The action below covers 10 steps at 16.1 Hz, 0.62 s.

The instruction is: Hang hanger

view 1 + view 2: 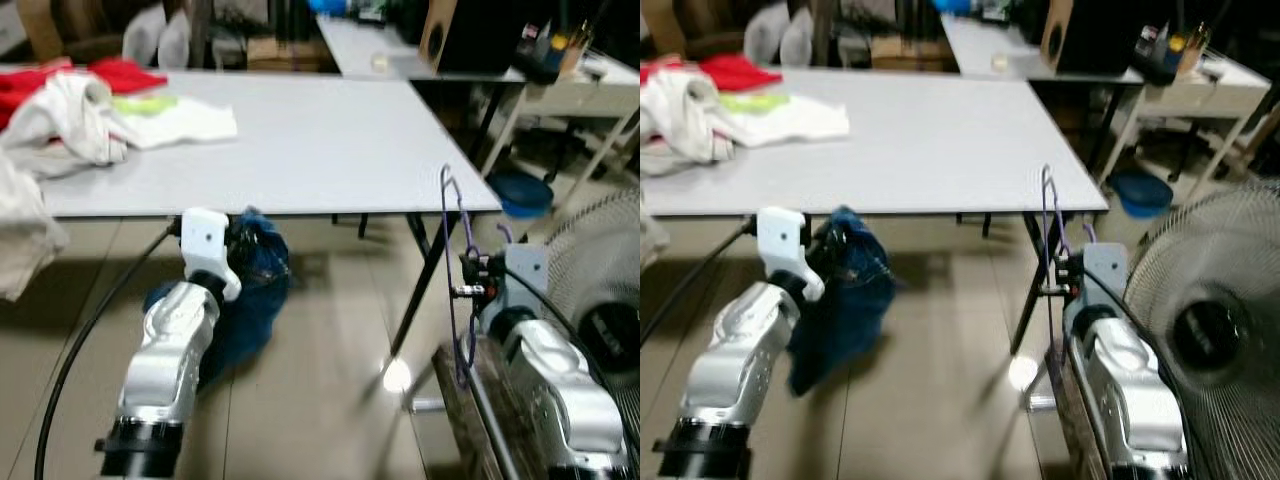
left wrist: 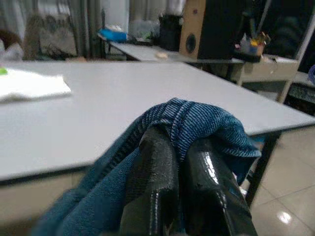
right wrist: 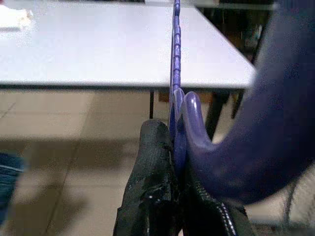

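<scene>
Head views: the right gripper (image 1: 468,290) pinches a purple hanger (image 1: 455,280) upright by the white table's (image 1: 320,140) near right corner. Left wrist view: the left gripper (image 2: 184,196) clamps blue denim cloth (image 2: 197,123). Right wrist view: hanger wedged between closed fingers (image 3: 152,187).

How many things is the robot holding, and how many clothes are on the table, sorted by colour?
Held by the robot:
Purple hanger, in the right gripper: 1
Blue cloth, in the left gripper: 1

Clothes on the table:
Red: 1
White: 2, though the heap is hard to separate
Green: 1

Total: 6
</scene>
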### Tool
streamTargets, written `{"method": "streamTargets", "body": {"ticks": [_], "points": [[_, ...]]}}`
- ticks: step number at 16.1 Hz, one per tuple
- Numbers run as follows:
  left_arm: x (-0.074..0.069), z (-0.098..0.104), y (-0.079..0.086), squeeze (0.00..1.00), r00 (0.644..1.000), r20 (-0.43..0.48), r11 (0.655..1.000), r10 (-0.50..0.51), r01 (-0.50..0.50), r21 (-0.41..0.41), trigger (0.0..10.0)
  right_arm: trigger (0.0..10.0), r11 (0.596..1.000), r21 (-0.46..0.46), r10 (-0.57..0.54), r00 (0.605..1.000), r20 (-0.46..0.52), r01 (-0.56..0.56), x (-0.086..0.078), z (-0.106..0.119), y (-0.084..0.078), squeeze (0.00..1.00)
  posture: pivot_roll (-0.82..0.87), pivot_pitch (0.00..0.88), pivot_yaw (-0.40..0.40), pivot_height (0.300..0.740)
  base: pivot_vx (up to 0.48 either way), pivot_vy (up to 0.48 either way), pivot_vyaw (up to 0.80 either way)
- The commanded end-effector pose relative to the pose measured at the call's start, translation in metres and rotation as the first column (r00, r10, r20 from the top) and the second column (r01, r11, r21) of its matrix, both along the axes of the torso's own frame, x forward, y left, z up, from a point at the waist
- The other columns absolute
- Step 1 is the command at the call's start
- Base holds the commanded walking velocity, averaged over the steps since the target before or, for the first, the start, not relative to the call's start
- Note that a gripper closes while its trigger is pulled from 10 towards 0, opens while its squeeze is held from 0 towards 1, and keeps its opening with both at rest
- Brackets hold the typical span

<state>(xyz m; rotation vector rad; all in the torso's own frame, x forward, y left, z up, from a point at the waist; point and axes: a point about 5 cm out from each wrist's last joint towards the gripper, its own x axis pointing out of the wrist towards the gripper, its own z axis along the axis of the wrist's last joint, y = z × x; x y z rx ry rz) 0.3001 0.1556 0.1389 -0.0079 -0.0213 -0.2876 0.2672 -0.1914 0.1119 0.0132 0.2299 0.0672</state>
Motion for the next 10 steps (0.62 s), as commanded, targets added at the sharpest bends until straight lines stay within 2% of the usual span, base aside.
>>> {"method": "streamTargets", "body": {"ticks": [1, 4, 5, 7, 10], "points": [[0.001, 0.008, 0.006, 0.00, 0.999, 0.037, 1.000, 0.015, -0.015, 0.000, 10.0, 10.0, 1.000, -0.006, 0.024, 1.000, 0.008, -0.024, 0.001, -0.002, 0.006, 0.00, -0.19, 0.000, -0.064, 0.740, 0.450, 0.000, 0.00], [0.002, 0.008, 0.004, 0.00, 0.999, 0.038, 1.000, 0.003, -0.004, 0.003, 10.0, 10.0, 1.000, 0.000, 0.019, 1.000, 0.010, -0.019, -0.002, -0.006, 0.011, 0.00, -0.19, 0.000, -0.059, 0.740, 0.451, 0.000, 0.00], [0.002, 0.009, 0.002, 0.00, 0.999, 0.040, 1.000, -0.005, 0.005, 0.003, 10.0, 10.0, 0.999, 0.039, 0.014, 1.000, -0.004, -0.014, -0.002, -0.007, 0.015, 0.00, -0.19, 0.000, -0.057, 0.740, 0.450, 0.000, -0.80], [0.003, 0.010, 0.002, 0.00, 0.999, 0.042, 1.000, -0.012, 0.011, 0.005, 10.0, 10.0, 1.000, 0.025, 0.011, 1.000, 0.004, -0.011, -0.001, -0.006, 0.016, 0.00, -0.19, 0.000, -0.052, 0.740, 0.450, 0.000, -0.80], [0.005, 0.012, 0.000, 0.00, 0.999, 0.047, 1.000, -0.026, 0.026, 0.004, 10.0, 10.0, 1.000, 0.000, -0.010, 1.000, 0.019, 0.010, 0.000, -0.004, 0.018, 0.00, -0.19, 0.000, -0.046, 0.740, 0.451, 0.000, 0.00]]}}
